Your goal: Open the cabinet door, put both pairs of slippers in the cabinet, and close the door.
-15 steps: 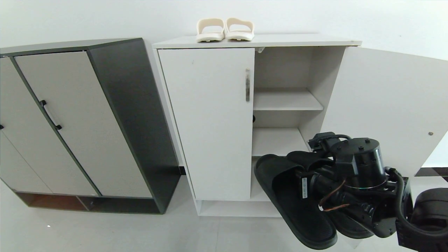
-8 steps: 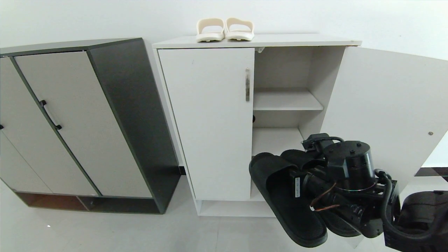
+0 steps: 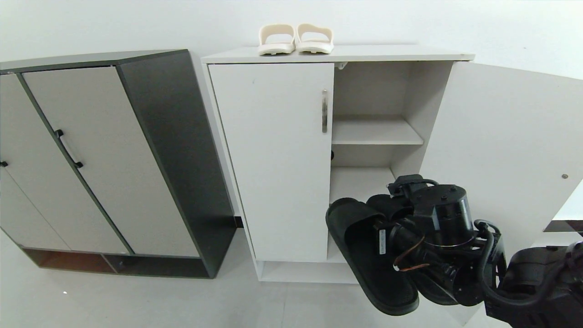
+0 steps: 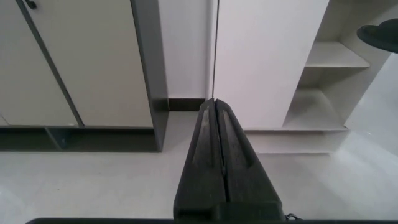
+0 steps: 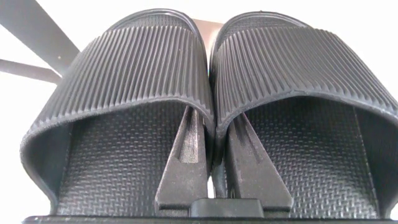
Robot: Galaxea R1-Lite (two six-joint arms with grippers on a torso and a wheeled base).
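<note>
The white cabinet (image 3: 273,159) has its right door (image 3: 501,150) swung wide and its left door closed; two bare shelves (image 3: 373,132) show inside. A cream pair of slippers (image 3: 296,38) rests on the cabinet top. My right gripper (image 3: 387,237) is shut on the black pair of slippers (image 3: 364,255), held in the air just in front of the lower part of the opening. In the right wrist view one finger (image 5: 183,155) sits inside each black slipper (image 5: 124,112), pinching the inner walls together. My left gripper (image 4: 217,162) is shut and holds nothing, low over the floor facing both cabinets.
A dark-framed cabinet (image 3: 114,159) with grey doors stands close to the left of the white one. Pale floor (image 3: 182,300) lies free in front of both. The open right door takes up the space on the right.
My right gripper has carried the black slippers a little left and toward the cabinet opening. The head view has shifted slightly.
</note>
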